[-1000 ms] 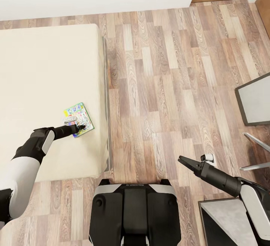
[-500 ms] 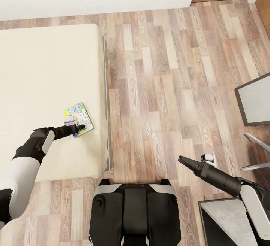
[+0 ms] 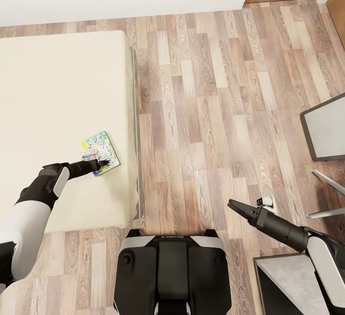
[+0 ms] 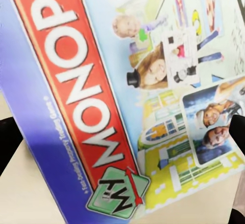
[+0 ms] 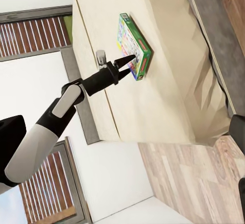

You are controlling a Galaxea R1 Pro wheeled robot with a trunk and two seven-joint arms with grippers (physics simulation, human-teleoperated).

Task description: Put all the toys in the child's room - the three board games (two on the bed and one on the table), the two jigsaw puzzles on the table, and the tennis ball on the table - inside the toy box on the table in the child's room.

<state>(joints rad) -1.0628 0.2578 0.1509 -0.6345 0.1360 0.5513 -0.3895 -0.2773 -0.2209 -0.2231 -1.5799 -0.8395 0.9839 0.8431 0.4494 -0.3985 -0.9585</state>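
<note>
One board game, a white-green box with a red MONOPOLY band, lies flat on the beige bed close to its right edge. My left gripper is open, with its tips at the box's near edge. In the left wrist view the dark fingertips stand wide apart at either side of the box lid. The right wrist view shows that box and the left gripper from the side. My right gripper hangs open over the wooden floor, with nothing between its fingers.
A dark-framed grey surface stands at the right edge, and another one sits at the lower right beside my right arm. Wooden floor lies between the bed and these. My base stands at the bed's corner.
</note>
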